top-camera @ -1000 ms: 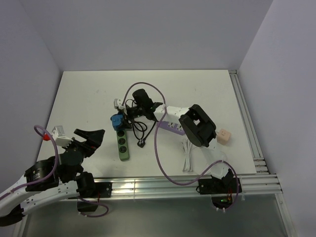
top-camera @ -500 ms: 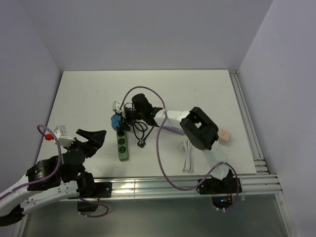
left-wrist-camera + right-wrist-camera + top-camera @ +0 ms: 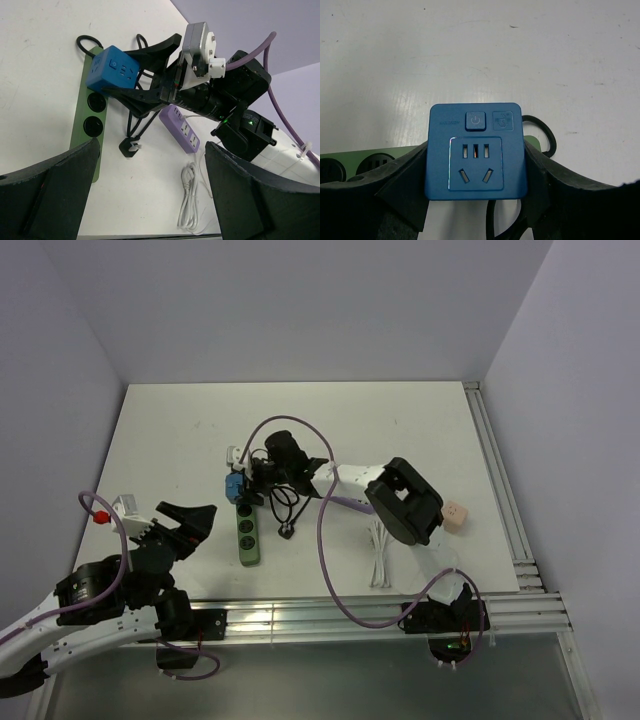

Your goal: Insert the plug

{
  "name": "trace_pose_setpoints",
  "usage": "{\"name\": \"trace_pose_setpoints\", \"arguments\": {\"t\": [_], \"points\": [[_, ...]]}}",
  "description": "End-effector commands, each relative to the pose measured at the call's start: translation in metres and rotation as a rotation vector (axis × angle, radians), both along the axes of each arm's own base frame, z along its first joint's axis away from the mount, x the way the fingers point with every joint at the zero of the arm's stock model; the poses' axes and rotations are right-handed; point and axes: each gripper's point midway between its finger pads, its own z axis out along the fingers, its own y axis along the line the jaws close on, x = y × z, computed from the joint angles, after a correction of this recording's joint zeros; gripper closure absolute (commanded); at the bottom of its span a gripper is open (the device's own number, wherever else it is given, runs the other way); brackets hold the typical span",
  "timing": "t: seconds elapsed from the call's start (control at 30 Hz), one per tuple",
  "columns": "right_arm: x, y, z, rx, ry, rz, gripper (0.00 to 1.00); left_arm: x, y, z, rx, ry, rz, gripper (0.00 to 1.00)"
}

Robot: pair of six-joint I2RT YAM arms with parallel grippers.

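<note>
The plug [image 3: 476,157] is a bright blue cube with a socket face and a power button, and my right gripper [image 3: 476,175] is shut on its two sides. In the left wrist view the plug [image 3: 112,70] sits over the far end of the green power strip [image 3: 85,125], slightly tilted; I cannot tell whether its pins are in a socket. From above, the plug [image 3: 235,486] tops the strip [image 3: 248,535], with the right gripper [image 3: 245,480] reaching in from the right. My left gripper [image 3: 190,520] hangs open near the strip's left side, holding nothing; its dark fingers [image 3: 45,195] frame the wrist view.
A purple power strip [image 3: 345,495] lies right of the green one. The green strip's black cord loops to a loose black plug head [image 3: 287,531]. A coiled white cable [image 3: 380,560] lies near the front, and a small peach cube [image 3: 455,516] at the right.
The right arm has turned a little with the blue plug in its grip. The left arm has barely moved.
</note>
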Motion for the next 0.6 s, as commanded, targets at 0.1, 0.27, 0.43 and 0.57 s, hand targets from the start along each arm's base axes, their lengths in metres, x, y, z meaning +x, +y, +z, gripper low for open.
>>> {"name": "trace_pose_setpoints", "arguments": {"t": [0.1, 0.27, 0.43, 0.57], "points": [[-0.044, -0.115, -0.156, -0.546, 0.296, -0.188, 0.16, 0.000, -0.001, 0.000, 0.002, 0.005, 0.001, 0.07], [-0.042, -0.111, -0.151, -0.511, 0.288, -0.196, 0.15, 0.001, -0.003, 0.000, 0.006, 0.002, -0.005, 0.07], [-0.045, -0.109, -0.139, -0.463, 0.286, -0.199, 0.15, 0.001, -0.002, -0.001, 0.007, 0.004, 0.001, 0.07], [-0.044, -0.106, -0.120, -0.421, 0.284, -0.230, 0.00, 0.000, -0.001, -0.002, 0.003, 0.007, 0.000, 0.07]]}}
